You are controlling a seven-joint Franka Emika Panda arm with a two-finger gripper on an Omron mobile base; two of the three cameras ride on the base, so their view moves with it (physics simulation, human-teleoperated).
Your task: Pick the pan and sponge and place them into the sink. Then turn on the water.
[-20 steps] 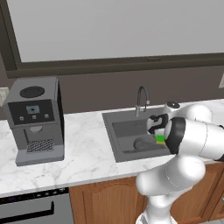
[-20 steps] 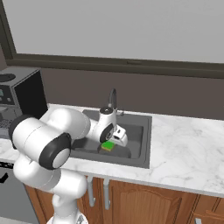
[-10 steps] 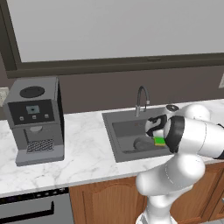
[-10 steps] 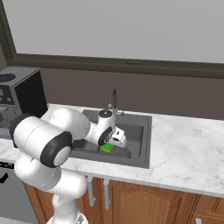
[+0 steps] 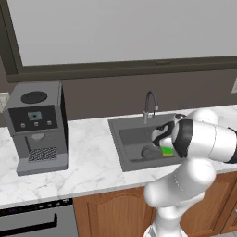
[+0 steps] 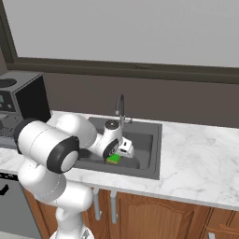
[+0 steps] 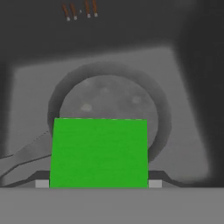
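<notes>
- Left base view: arm reaches into the sink (image 5: 125, 139), set in the marble bench (image 5: 88, 162). The sponge (image 5: 166, 151) shows green at the claw (image 5: 163, 147), just beside the pan (image 5: 150, 152) on the basin floor. Coffee machine (image 5: 38, 126) stands well apart, left.
- Right base view: sponge (image 6: 113, 159) sits low inside the sink (image 6: 151, 154), under the faucet (image 6: 120, 106).
- Hand view: claw (image 7: 99, 183) pinches the sponge (image 7: 99, 152), fingers (image 7: 42, 183) at both its sides, above the pan (image 7: 109, 98).

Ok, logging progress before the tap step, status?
End effector shut on sponge, over the sink. Pan already in the basin, right below. Faucet dry, nothing blocking.
</notes>
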